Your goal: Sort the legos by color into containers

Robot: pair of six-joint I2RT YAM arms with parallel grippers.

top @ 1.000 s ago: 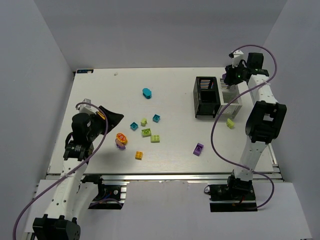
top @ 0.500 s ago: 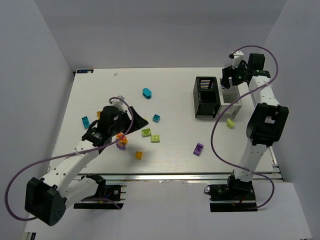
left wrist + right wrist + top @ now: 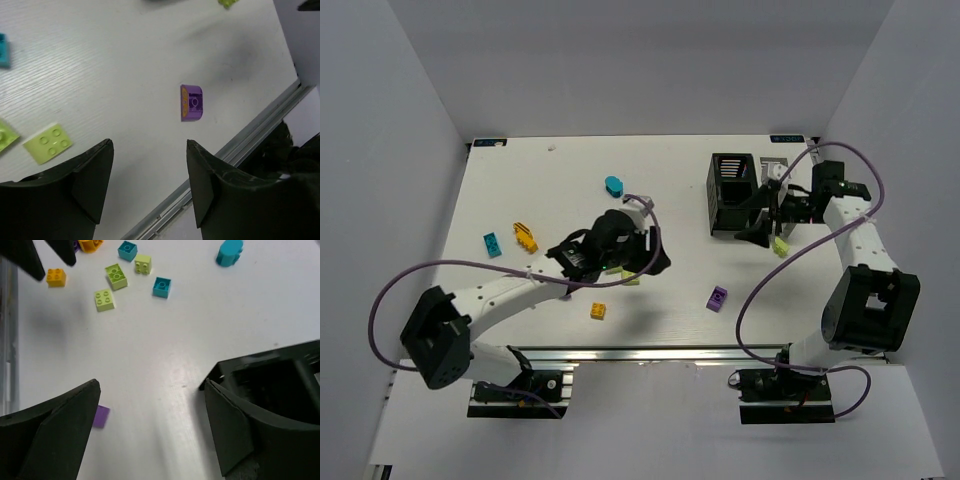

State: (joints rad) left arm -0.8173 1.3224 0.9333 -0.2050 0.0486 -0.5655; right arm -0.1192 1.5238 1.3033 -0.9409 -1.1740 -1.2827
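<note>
We see left arm (image 3: 510, 290) stretched over worktop (image 3: 670, 180) centre, left tool (image 3: 149, 150) spread, empty; right arm (image 3: 860, 240) bent, right tool (image 3: 152, 390) spread wide beside black bin (image 3: 270, 375).

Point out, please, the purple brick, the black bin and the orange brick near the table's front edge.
purple brick (image 3: 191, 102): left wrist view, middle of its top face.
black bin (image 3: 733, 222): top view, its front wall.
orange brick (image 3: 598, 311): top view, its studded top.

White grained table (image 3: 670, 165) bearing a black compartmented plastic bin (image 3: 733, 195)
Purple studded brick (image 3: 718, 297) near the front edge; orange studded brick (image 3: 598, 311) left of it; teal rounded brick (image 3: 613, 185) farther back
</note>
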